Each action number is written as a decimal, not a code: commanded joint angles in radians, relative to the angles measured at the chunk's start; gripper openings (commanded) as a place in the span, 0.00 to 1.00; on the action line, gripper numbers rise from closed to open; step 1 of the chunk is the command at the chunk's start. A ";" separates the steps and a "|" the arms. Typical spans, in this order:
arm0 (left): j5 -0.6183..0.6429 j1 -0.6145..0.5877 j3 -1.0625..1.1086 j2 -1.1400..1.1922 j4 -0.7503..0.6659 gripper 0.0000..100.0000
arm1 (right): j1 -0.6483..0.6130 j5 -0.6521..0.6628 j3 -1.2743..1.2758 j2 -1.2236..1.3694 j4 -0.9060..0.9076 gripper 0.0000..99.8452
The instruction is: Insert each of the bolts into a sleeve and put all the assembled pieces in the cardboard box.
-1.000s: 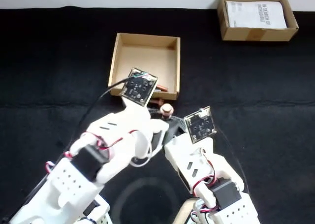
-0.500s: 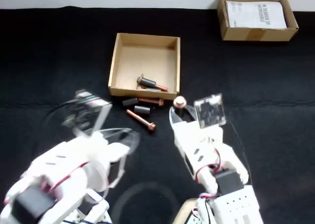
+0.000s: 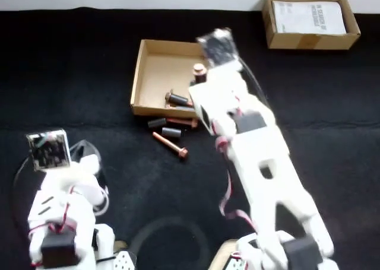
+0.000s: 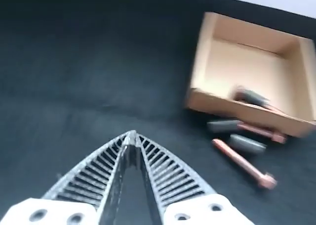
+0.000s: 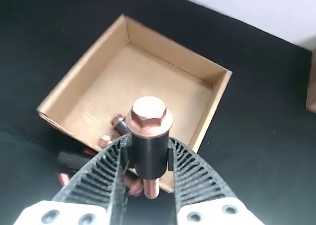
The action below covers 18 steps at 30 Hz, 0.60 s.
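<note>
My right gripper (image 5: 148,144) is shut on a dark sleeve with a copper bolt through it (image 5: 148,131), held upright above the open cardboard box (image 5: 89,71). The high view puts this piece (image 3: 199,73) over the box's right side (image 3: 211,80). Two assembled pieces lie inside the box. On the mat in front of the box lie two loose sleeves (image 3: 157,123) (image 3: 171,132) and two copper bolts (image 3: 181,121) (image 3: 170,144). My left gripper (image 4: 131,137) is shut and empty, low over the mat at the near left (image 3: 86,150), well short of these parts.
A second cardboard box (image 3: 350,29) holding a printed sheet stands at the far right corner. Black mat covers the table, with a white wall edge along the back. The right arm (image 3: 261,157) stretches diagonally across the middle.
The right arm carried the bolt-and-sleeve piece from in front of the box to above it. The left arm drew back from the box to the near left.
</note>
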 commanded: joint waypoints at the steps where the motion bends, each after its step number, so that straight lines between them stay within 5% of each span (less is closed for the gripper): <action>1: -0.002 -0.131 0.088 -0.008 -0.106 0.01 | 0.004 0.195 -0.165 0.147 -0.015 0.01; 9: 0.000 -0.329 0.303 -0.008 -0.334 0.01 | 0.002 0.649 -0.404 0.417 0.096 0.01; 18: 0.000 -0.344 0.398 -0.015 -0.390 0.01 | -0.019 0.783 -0.693 0.662 0.288 0.02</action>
